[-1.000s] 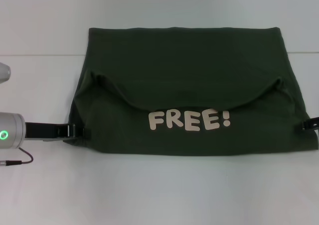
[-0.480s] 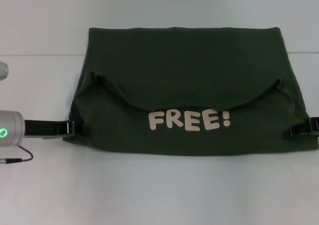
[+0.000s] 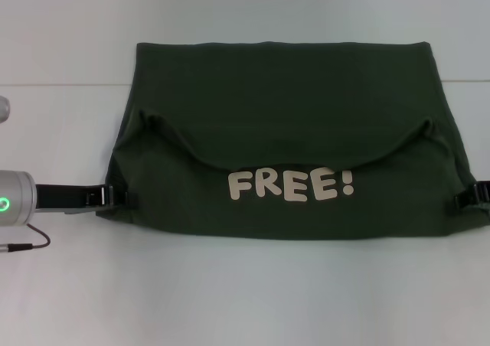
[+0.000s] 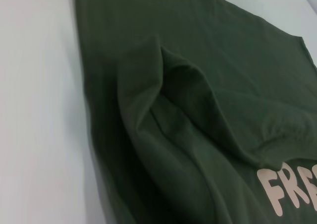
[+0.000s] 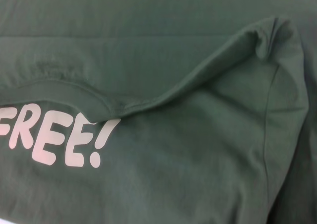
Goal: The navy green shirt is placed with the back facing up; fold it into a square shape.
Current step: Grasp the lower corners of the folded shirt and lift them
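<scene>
Green shirt [image 3: 283, 139] laid flat on white surface [image 3: 245, 292], near part folded over, "FREE!" lettering [image 3: 291, 185] showing. Left claw [image 3: 115, 198] at shirt's left near edge, right claw [image 3: 473, 198] at right near edge; grip state of both cannot be told.

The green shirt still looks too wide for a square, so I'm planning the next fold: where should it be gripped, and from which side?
Judging by its wide, flat shape, grip the navy green shirt at its short side edges, near the front corners, coming in level from outside. The left gripper sits there, and so does the right gripper.
</scene>
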Available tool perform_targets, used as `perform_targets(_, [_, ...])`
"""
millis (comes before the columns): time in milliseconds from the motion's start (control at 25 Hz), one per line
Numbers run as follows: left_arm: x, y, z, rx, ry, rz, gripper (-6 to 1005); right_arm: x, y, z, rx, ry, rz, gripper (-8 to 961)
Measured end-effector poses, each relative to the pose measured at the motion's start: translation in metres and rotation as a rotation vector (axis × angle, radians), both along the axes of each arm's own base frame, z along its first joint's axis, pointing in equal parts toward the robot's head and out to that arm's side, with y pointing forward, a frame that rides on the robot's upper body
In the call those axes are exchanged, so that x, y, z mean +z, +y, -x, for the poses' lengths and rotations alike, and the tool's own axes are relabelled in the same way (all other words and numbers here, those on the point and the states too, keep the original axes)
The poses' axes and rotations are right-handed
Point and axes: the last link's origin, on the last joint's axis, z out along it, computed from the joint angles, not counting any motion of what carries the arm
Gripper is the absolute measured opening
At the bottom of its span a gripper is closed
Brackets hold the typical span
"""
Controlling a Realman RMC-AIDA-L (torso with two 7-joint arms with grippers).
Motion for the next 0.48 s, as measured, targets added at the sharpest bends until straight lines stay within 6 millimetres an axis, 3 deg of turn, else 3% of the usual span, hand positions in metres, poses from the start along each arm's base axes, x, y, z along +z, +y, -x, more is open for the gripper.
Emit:
perform_targets(280, [0.001,-0.006,-0.004,0.004,-0.046,0.042,34,0.002,-0.004,-0.001,0.008,0.007,0.025,119])
perform_targets(480, [0.011,-0.025,-0.005,-0.004,-0.114,0.139,33,0.002,-0.029,0.0,0.025,0.077,0.153,37])
